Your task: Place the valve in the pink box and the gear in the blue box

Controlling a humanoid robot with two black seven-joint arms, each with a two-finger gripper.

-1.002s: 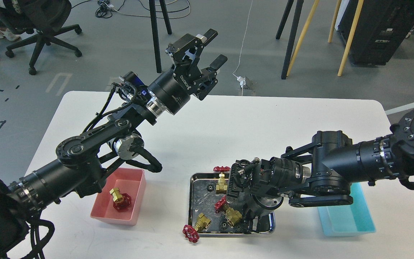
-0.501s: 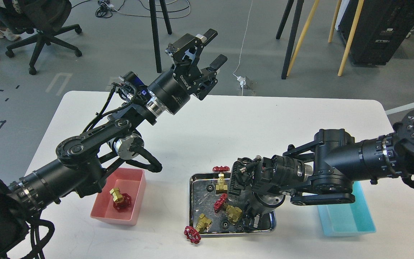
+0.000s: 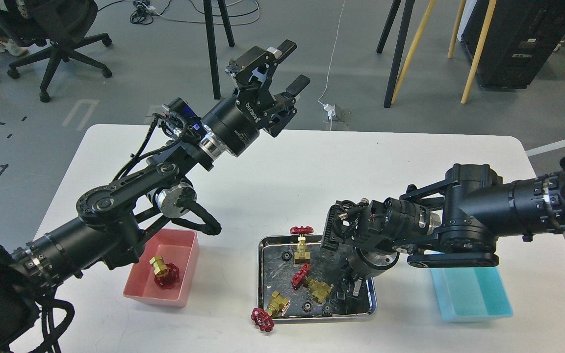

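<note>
One valve (image 3: pixel 164 272) lies in the pink box (image 3: pixel 188 255) at the front left. Three more valves lie in the steel tray (image 3: pixel 262 274): one at the back (image 3: pixel 302 243), one in the middle (image 3: pixel 312 285), and one (image 3: pixel 269 311) with its red handwheel over the front rim. Tiny black gears (image 3: pixel 307 307) lie on the tray floor. My right gripper (image 3: pixel 348 291) points down into the tray's right side; its fingers are dark and I cannot tell whether they hold anything. The blue box (image 3: pixel 474 294) stands empty at the right, partly under my right arm. My left gripper (image 3: pixel 293 64) is open and empty, raised over the table's far edge.
My left arm crosses above the pink box's back left corner. My right forearm hangs over the far left part of the blue box. Beyond the table stand an office chair (image 3: pixel 52 29), stand legs (image 3: pixel 214 49) and a cable with a plug (image 3: pixel 330 110) on the floor.
My right arm has drawn back to the right and risen slightly, and its gripper has shifted toward the tray's right side. The left arm and the valves have not moved.
</note>
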